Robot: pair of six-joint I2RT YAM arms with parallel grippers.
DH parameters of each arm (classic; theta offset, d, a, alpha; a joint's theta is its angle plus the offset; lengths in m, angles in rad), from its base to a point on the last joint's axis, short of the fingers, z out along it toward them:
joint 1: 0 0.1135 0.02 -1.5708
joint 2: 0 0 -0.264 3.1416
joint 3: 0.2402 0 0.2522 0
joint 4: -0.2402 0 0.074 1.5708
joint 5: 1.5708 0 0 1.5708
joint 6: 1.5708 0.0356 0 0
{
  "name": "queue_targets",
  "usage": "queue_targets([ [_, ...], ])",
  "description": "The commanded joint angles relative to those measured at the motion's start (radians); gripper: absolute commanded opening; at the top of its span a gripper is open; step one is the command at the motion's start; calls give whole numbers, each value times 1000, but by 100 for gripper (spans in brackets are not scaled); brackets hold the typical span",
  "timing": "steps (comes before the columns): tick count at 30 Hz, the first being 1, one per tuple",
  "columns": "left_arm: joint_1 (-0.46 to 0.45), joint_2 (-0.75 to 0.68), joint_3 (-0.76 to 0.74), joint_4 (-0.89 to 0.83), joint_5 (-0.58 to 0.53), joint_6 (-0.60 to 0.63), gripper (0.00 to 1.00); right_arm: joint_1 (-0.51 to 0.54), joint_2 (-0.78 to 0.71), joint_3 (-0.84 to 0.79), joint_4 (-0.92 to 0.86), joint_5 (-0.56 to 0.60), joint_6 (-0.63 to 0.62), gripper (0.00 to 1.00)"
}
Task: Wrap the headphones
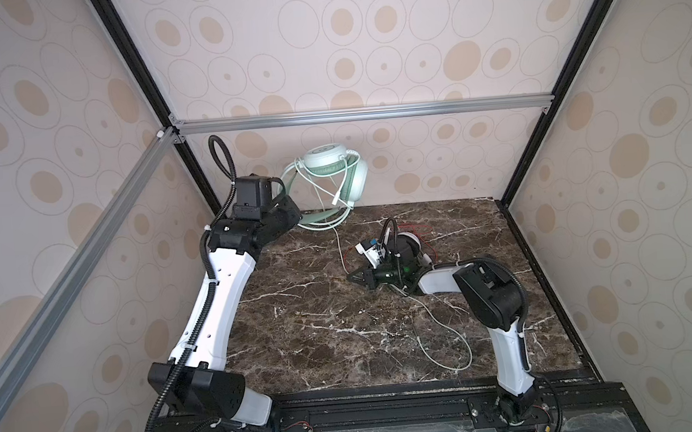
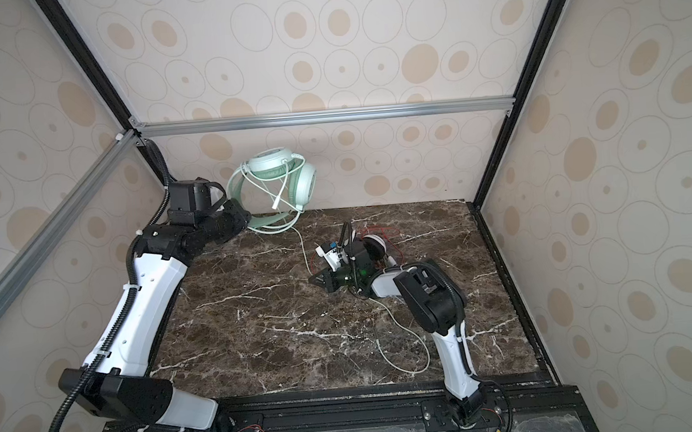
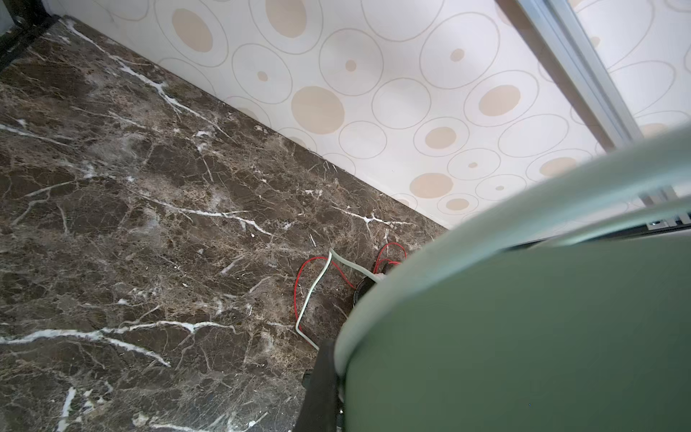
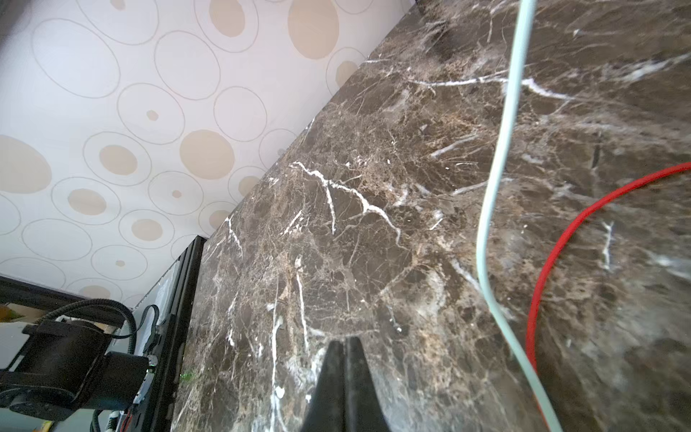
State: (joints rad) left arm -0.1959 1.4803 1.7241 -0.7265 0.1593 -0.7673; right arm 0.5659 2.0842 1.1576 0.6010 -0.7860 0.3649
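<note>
The mint green headphones (image 1: 333,172) (image 2: 281,173) hang off the table near the back wall. My left gripper (image 1: 292,214) (image 2: 241,219) is shut on their headband (image 3: 523,318), which fills the left wrist view beside one black finger (image 3: 321,385). Their pale green cable (image 1: 439,327) (image 2: 402,334) (image 4: 501,149) trails down across the marble table (image 1: 301,312). The white-and-black headphones (image 1: 410,241) (image 2: 375,242) lie mid-table, mostly hidden behind my right wrist, with their red cable (image 4: 561,239) (image 3: 297,295) loose around them. My right gripper (image 1: 353,277) (image 2: 317,278) (image 4: 344,342) is shut on nothing, low over the table beside the pale cable.
Patterned walls close in the table at the back (image 1: 416,166) and on both sides. A black frame post (image 1: 515,163) stands at the back right corner. The black rail (image 1: 391,410) with the arm bases runs along the front edge.
</note>
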Motion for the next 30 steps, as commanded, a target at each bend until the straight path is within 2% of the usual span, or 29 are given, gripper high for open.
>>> queue_targets([
  [1,8,-61,16,90,28,-30,0,2,-72,-43,-20,52,-44,0],
  [2,9,-64,12,92,29,-31,0,2,-75,-27,-78,80,-65,9],
  [4,9,-67,6,97,32,-33,0,3,-59,37,-199,123,-90,38],
  [6,8,-64,3,101,43,-36,0,2,-29,107,-278,153,-87,49],
  [9,9,-61,0,101,51,-39,0,5,38,225,-354,174,-68,54],
  [18,9,-63,-19,112,63,-36,0,29,258,548,-525,177,-49,55],
  [20,9,-61,-17,110,65,-35,0,34,274,556,-518,182,-39,54],
  [22,9,-61,-17,109,63,-32,0,39,274,540,-497,170,-29,48],
  [23,10,-61,-15,110,61,-30,0,41,270,525,-487,164,-29,43],
  [28,11,-62,-22,110,62,-33,0,48,180,356,-429,155,-23,3],
  [30,11,-66,-33,120,65,-39,0,50,117,254,-385,164,-17,0],
])
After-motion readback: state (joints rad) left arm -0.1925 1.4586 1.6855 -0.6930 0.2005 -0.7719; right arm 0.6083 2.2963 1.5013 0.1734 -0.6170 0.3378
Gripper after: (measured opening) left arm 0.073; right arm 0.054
